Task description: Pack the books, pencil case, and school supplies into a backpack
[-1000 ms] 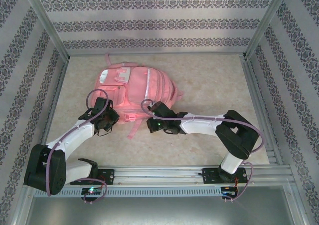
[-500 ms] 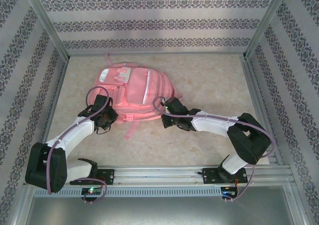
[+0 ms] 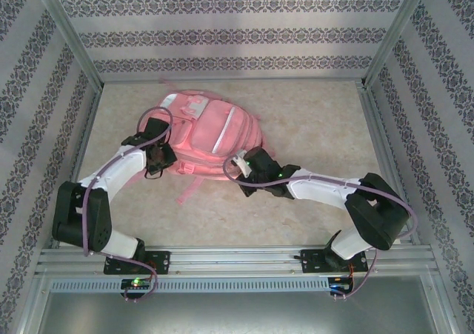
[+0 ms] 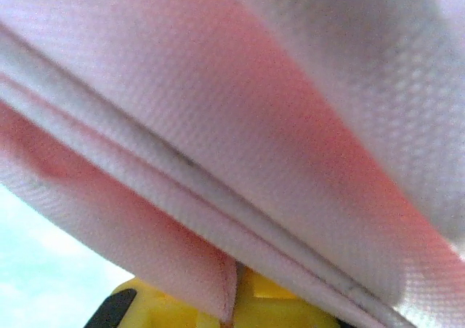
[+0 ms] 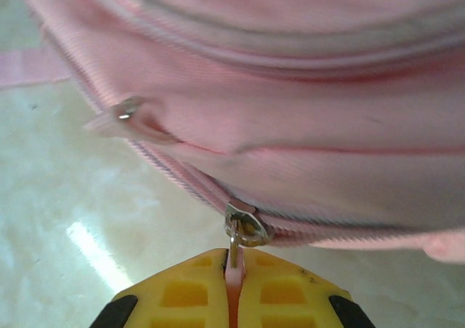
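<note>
The pink backpack (image 3: 211, 138) lies flat on the table, its top toward the right. My left gripper (image 3: 159, 160) presses against the bag's left side; in the left wrist view a fold of pink fabric (image 4: 182, 270) runs down between the yellow fingers (image 4: 283, 310) of the left gripper (image 4: 236, 310). At the bag's near right corner, my right gripper (image 3: 241, 169) is shut on the pink zipper pull (image 5: 234, 270), just below the metal slider (image 5: 245, 226) of the backpack (image 5: 290, 124). The books, pencil case and school supplies are out of view.
A loose pink strap (image 3: 189, 189) trails from the bag toward the arms' bases. A second zipper pull (image 5: 127, 110) sticks out higher on the bag. Metal frame posts (image 3: 78, 60) and patterned walls close in the table on three sides.
The backpack has shifted and turned toward the far right. My left arm has reached farther forward along its left side. My right gripper moved right along the bag's near edge.
</note>
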Available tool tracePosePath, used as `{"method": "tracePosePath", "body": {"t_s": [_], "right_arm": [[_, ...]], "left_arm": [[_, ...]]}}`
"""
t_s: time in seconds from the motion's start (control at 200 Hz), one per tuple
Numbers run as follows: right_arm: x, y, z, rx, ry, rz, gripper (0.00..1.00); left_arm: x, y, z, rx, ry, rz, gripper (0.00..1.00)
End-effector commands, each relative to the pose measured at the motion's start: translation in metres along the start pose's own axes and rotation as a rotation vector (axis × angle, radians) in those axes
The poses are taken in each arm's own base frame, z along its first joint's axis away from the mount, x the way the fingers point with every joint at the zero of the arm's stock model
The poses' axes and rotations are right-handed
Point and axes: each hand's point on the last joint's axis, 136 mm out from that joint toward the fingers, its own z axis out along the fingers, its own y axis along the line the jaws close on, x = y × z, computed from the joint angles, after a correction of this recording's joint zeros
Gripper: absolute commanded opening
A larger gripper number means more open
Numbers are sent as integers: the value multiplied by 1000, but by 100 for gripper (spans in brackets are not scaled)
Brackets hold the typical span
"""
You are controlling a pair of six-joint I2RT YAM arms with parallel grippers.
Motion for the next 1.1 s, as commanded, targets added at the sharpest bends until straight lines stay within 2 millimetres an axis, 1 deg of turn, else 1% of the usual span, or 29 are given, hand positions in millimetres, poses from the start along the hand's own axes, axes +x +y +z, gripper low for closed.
{"method": "tracePosePath", "body": {"t_s": [0.0,0.11,0.145,0.2,0.305,0.375,0.495,0.57,0.65,0.699,0.814,0.914,0.969,1.039,1.094], "right_arm": [[-10,29,-8,-96,-18,-62,0],[-15,43,-7,-127,-17,-30,0],[-17,46,-6,-129,-20,-11,0],[-22,46,-5,-126,-32,33,0],[-28,47,-2,-130,-56,126,0],[-29,49,0,-143,-65,174,0],[-27,47,4,-135,-65,206,0],[-24,47,5,-137,-64,216,0],[-21,47,6,-139,-68,230,0],[-21,46,6,-140,-77,242,0],[-19,46,7,-145,-87,268,0],[-19,46,8,-152,-94,276,0],[-18,46,9,-151,-93,278,0],[-18,45,9,-149,-98,282,0],[-18,45,9,-148,-100,285,0]], "left_arm": [[-30,-29,-8,67,-62,95,20],[-38,-42,-5,90,-54,87,39],[-39,-45,-5,101,-45,82,42],[-36,-47,-6,110,-19,59,44],[-19,-48,-11,148,41,-33,45],[-6,-49,-19,208,61,-122,45],[18,-63,-39,358,93,-206,49],[36,-73,-47,432,125,-241,51],[51,-85,-47,503,164,-277,51],[59,-88,-43,521,183,-297,51],[63,-97,-35,562,198,-326,51],[59,-123,-45,659,195,-284,51],[60,-133,-49,678,195,-256,51],[63,-142,-51,696,204,-236,50],[66,-143,-48,692,216,-237,49]]}}
